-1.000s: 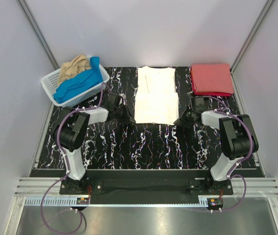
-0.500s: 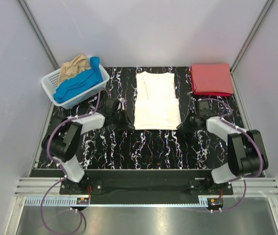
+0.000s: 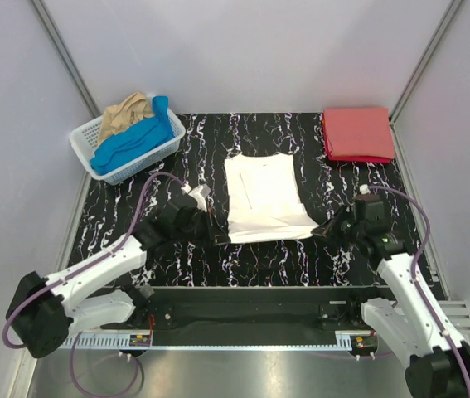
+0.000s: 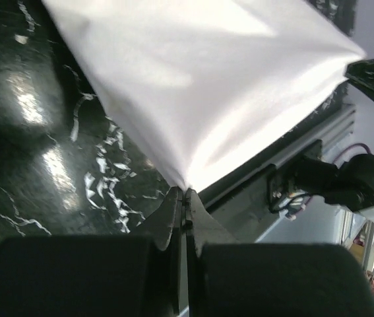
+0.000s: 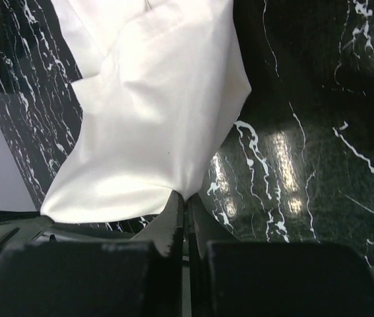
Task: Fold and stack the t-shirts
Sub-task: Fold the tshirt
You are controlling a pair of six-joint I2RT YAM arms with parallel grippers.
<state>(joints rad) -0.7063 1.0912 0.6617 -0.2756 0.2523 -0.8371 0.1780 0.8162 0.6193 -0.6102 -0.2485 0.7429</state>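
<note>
A white t-shirt [image 3: 264, 197] lies folded lengthwise in the middle of the black marbled table [image 3: 176, 257]. My left gripper [image 3: 217, 236] is shut on its near left corner [image 4: 185, 177]. My right gripper [image 3: 321, 231] is shut on its near right corner [image 5: 188, 185]. Both near corners are lifted and the near edge is stretched between them. The far part still rests on the table. A folded red t-shirt [image 3: 358, 133] lies at the far right. Blue [image 3: 135, 139] and tan [image 3: 124, 114] t-shirts are bundled in the basket.
A white lattice basket [image 3: 85, 146] stands at the far left corner. Grey walls close in the table on the left, back and right. A metal rail [image 3: 243, 323] runs along the near edge by the arm bases.
Both grippers have pulled the white t-shirt's near edge toward the arm bases and lifted it. The shirt has slid nearer and looks shorter. Both arms are drawn back, with the elbows further out.
</note>
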